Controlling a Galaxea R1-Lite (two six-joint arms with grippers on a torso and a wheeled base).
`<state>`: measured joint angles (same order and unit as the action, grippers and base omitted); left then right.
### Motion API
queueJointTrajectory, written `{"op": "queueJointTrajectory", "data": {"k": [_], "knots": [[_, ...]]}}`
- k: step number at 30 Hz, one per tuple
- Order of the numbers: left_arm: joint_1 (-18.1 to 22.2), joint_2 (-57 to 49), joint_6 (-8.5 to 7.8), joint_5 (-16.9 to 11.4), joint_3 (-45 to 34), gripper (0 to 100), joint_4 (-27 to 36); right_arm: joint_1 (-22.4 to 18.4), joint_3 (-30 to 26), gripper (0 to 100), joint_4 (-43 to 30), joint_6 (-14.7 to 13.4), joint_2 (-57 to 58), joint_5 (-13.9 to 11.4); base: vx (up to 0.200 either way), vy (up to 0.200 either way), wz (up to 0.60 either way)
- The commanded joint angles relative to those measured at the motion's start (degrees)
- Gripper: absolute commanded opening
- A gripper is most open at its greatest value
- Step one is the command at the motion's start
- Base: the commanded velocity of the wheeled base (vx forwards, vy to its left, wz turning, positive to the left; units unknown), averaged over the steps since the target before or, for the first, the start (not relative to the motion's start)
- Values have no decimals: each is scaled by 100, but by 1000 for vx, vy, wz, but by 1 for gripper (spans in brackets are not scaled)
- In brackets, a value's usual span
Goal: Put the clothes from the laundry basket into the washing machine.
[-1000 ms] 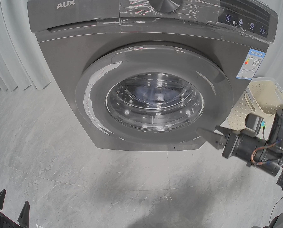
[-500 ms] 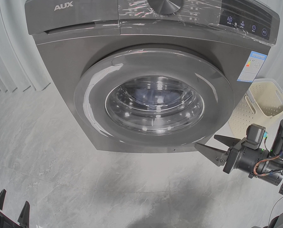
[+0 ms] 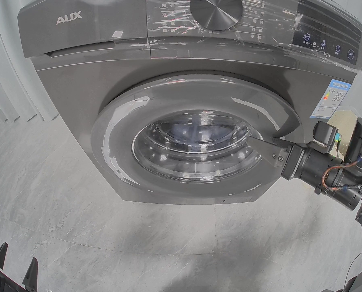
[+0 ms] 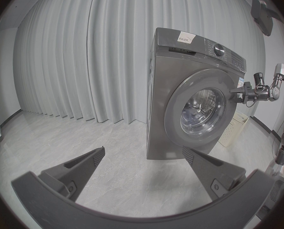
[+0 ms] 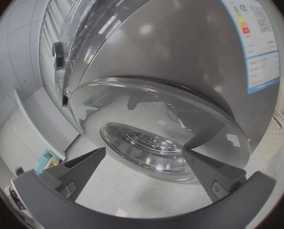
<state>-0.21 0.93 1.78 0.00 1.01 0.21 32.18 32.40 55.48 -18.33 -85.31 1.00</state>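
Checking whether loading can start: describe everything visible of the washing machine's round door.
The round glossy grey door with a domed clear window sits shut, flush in the front of the grey metallic front-loading washing machine. A wide, reflective ring surrounds the window, through which the shiny drum shows. It faces the robot, upright. The open right pincer is at the door's right edge, one finger across the rim; contact cannot be confirmed.
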Motion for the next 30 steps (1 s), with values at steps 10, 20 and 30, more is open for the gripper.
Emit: {"op": "queueJointTrajectory", "data": {"k": [10,20,30], "knots": [[3,-66,7,0,-84,100,-3,-344,82,100,156,67,-21,383,0,0,0],[3,-66,15,0,-84,100,-3,1018,-2818,100,147,392,1886,-619,0,0,0],[3,-57,-20,-9,-84,100,-3,-766,-3240,100,-1646,999,4752,-548,0,0,0]]}}
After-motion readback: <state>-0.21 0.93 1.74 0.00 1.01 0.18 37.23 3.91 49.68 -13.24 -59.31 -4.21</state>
